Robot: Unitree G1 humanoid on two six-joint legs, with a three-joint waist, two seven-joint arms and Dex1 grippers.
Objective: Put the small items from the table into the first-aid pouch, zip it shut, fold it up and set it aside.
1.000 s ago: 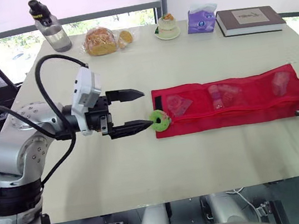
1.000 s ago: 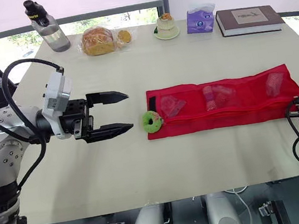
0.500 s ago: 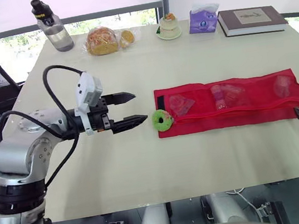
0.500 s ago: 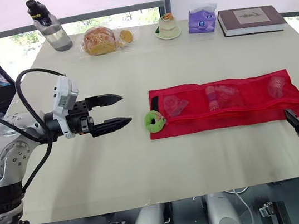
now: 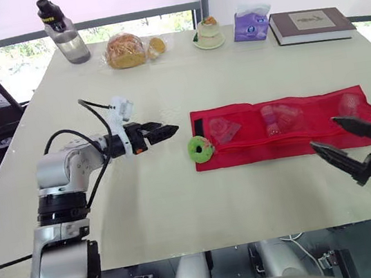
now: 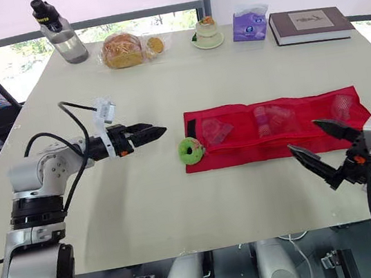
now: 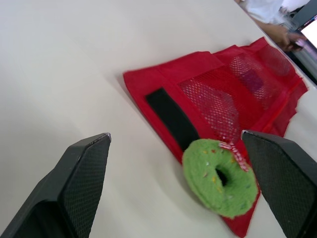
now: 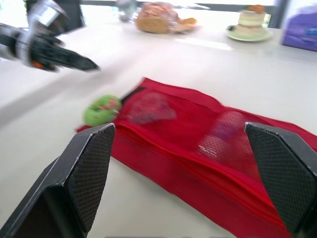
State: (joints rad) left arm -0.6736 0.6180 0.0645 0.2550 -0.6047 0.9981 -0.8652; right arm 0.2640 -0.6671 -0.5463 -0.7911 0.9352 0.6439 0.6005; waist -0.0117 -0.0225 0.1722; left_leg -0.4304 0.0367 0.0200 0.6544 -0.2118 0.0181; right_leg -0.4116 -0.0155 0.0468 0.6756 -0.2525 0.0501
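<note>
While left tool [image 5: 172, 129], right tool [image 5: 324, 133] gape | one pouch [image 5: 257, 149] | one ring [image 5: 194, 154]

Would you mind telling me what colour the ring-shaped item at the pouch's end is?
The ring is green with small coloured specks; the left wrist view shows it best.

Office-like room: window-side table [image 5: 232, 76] with book [image 5: 309, 24], tissues [image 5: 251, 24], water bottle [image 5: 62, 35]
</note>
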